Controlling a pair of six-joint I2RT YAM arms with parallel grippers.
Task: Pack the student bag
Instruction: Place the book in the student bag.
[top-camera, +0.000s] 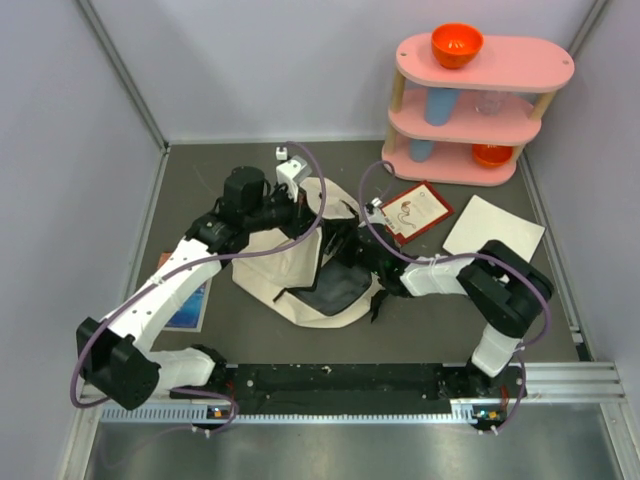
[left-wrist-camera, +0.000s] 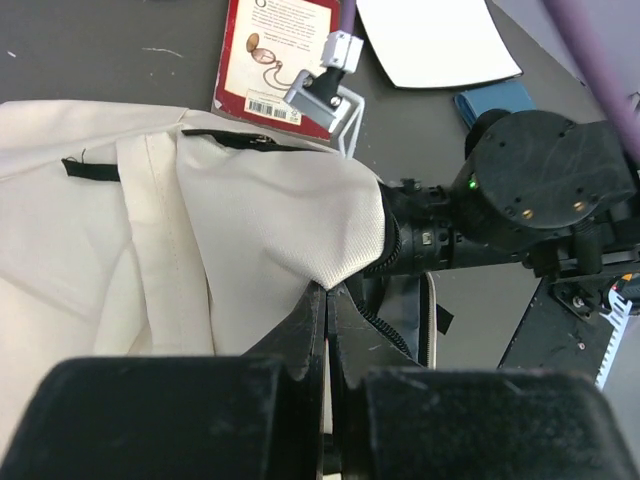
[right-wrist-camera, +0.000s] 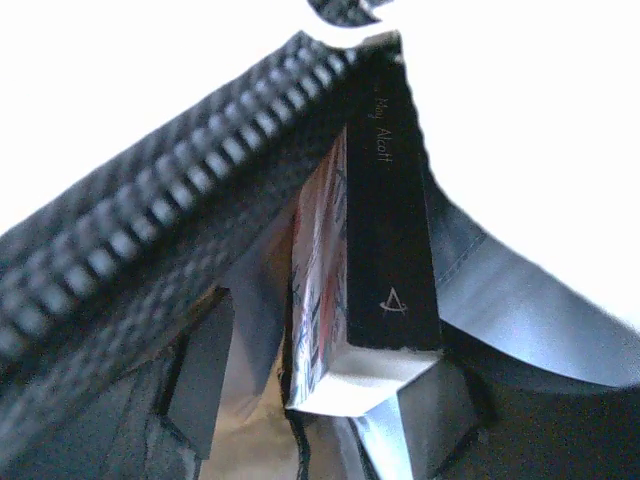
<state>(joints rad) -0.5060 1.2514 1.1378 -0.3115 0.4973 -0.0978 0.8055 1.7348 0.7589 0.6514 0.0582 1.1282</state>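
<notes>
The student bag (top-camera: 285, 275), cream canvas with black zipper trim, lies in the middle of the table with its dark mouth facing the right arm. My left gripper (top-camera: 300, 215) is shut on a pinch of the bag's fabric (left-wrist-camera: 250, 210) at the edge of the opening, fingertips pressed together (left-wrist-camera: 328, 292). My right gripper (top-camera: 350, 262) reaches into the bag's mouth. Inside, a black-spined book (right-wrist-camera: 385, 220) stands between its spread fingers (right-wrist-camera: 200, 370), with a gap on the left side, so the right gripper (right-wrist-camera: 320, 400) is open. The zipper teeth (right-wrist-camera: 150, 230) run above it.
A red-and-white book (top-camera: 415, 212) and a white notebook (top-camera: 493, 228) lie right of the bag. A pink three-tier shelf (top-camera: 480, 100) with orange bowls and blue cups stands at the back right. A blue booklet (top-camera: 190, 305) lies under the left arm.
</notes>
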